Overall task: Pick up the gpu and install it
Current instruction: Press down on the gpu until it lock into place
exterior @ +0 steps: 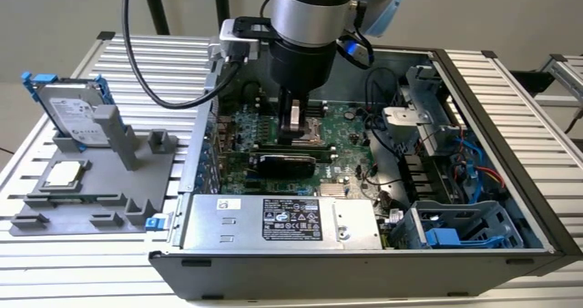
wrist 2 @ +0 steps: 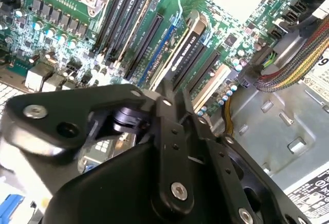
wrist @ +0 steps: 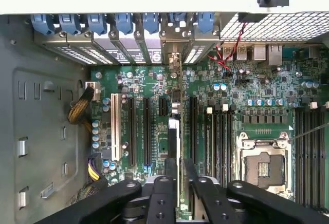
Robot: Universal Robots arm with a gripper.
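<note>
Installation step in hand: black gripper (wrist: 176,180) grasps the slim green-board gpu (wrist: 175,131) edge-on, upright over the green motherboard's (wrist: 231,106) long black slot; seating calls for straight, aligned downward pressure.

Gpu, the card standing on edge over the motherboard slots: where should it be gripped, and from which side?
Take the gpu by its upper long edge, coming straight down from above and closing across its two flat faces. It stands thin and upright over the motherboard, with slots close on both sides, so that edge looks like the only free part. In the first wrist view the gripper sits astride it there.
</note>
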